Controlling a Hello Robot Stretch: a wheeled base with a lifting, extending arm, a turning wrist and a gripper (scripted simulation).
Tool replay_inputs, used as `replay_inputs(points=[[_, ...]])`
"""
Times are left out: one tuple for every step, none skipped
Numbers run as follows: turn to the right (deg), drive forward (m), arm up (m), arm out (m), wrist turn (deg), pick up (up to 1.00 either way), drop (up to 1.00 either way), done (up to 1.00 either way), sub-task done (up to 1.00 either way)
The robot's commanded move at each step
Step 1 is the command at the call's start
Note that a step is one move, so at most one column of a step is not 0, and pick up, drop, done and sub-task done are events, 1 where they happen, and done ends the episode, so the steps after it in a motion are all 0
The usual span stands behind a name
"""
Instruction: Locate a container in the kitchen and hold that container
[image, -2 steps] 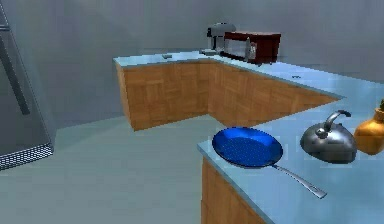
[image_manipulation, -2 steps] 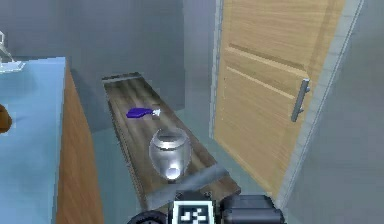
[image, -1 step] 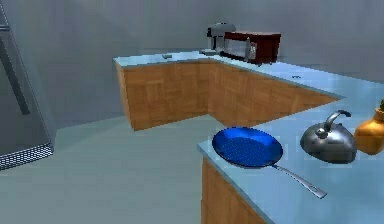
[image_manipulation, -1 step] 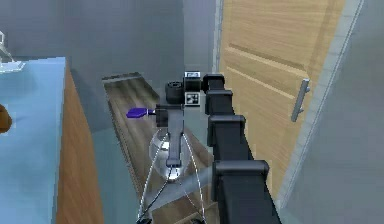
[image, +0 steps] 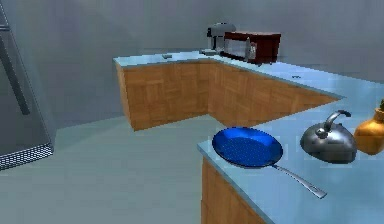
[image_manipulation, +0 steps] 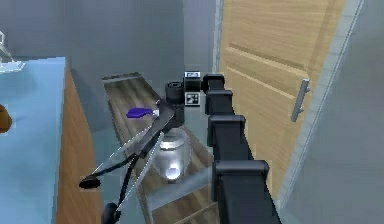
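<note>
Risks first. The silvery rounded vessel (image_manipulation: 172, 158), likely the container, stands on a wooden shelf (image_manipulation: 125, 92) at 6 o'clock of arm side view's centre. Wall is smooth, glossy and bulging, so thin fingers could glance off and shove it toward shelf edge. Purple item (image_manipulation: 140, 113) at vessel's 11 o'clock may get knocked.

End effector (image_manipulation: 100, 197) points toward 8 o'clock, vessel behind it; grip is open and empty.

Fwd view: blue frying pan (image: 247, 148) and metal kettle (image: 330, 138) on matte blue tabletop (image: 290, 115).
</note>
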Motion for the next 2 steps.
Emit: replay_inputs(points=[[0.0, 0.00, 0.00, 0.00, 45.0, 0.00, 0.00, 0.00, 0.00], [0.0, 0.00, 0.00, 0.00, 45.0, 0.00, 0.00, 0.00, 0.00]])
